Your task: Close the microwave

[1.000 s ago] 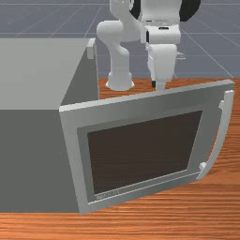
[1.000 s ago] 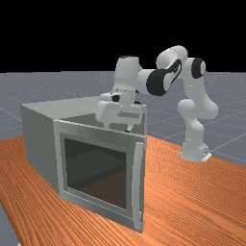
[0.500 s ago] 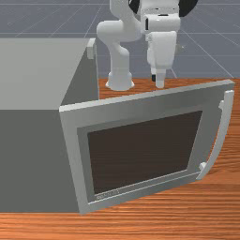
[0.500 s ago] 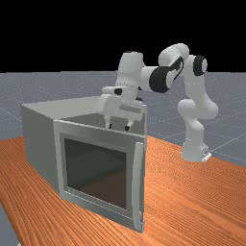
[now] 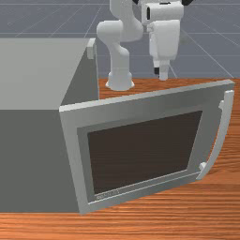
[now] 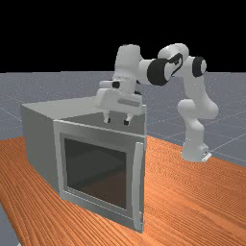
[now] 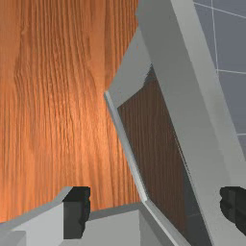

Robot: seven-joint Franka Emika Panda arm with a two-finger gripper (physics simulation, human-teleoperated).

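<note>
Fingers hang spread and empty above the open door, the microwave beside them toward the front view's left. Judging by that wide angle, the whole closing swing is left to do.

Clock positions are taken from the front view's centre. The grey microwave body occupies 9 o'clock, seated on the wood-grain tabletop. The door is open: its hinge edge adjoins the body at 8 o'clock, and its free edge stands at 3 o'clock. A dark window is set within the door frame. The curved handle is mounted at 3 o'clock. Arm base: 12 o'clock. Pincer: 1 o'clock, pointing downward, apart from the door.
</note>
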